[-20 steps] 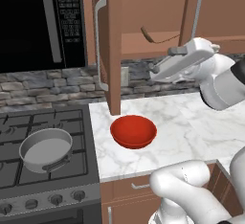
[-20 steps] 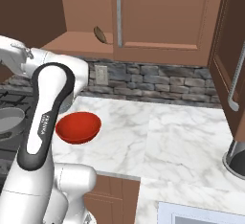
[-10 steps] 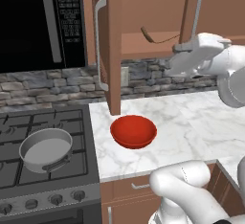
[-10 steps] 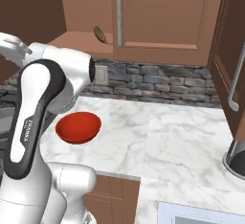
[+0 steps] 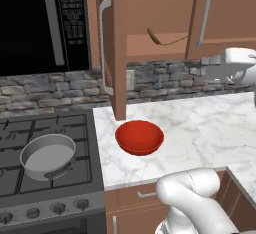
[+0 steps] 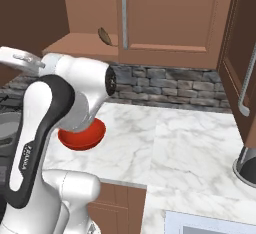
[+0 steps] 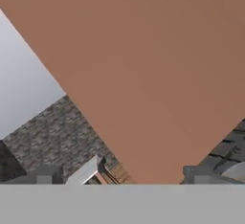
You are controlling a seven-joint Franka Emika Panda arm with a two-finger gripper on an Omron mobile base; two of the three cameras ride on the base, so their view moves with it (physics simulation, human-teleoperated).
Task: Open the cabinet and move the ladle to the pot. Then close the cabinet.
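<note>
Cabinet [image 5: 150,18]: left door swung out, edge-on to the left base camera; right door shut. Ladle [image 5: 165,39] lay on the bottom shelf in the opened half, scoop toward the shelf's left, handle running right toward the shut door's edge. Pot [image 5: 48,156] sat on the stove, left of the counter's left edge. Red bowl [image 5: 139,137] stood near the counter's front left corner, under the open door.

Gripper [image 7: 123,173]: fingers spread wide, nothing between them. The hand sat out in front of the cabinet, short of the back of the counter, well apart from the ladle. Hand camera faced a brown panel and stone backsplash at a steep roll.

Step in hand, as judged: reach for the ladle. To do it well:
- lift the hand to shelf height before going in, so it clears the shut door's lower edge;
- enter through the open half, between the open door and the shut door's edge;
- close across the thin handle, not the scoop;
- the handle is slender, so centre it between the fingers.

Writing: the microwave [image 5: 40,23] panel carried small marks, too small to read. The arm's black band read FRANKA.
</note>
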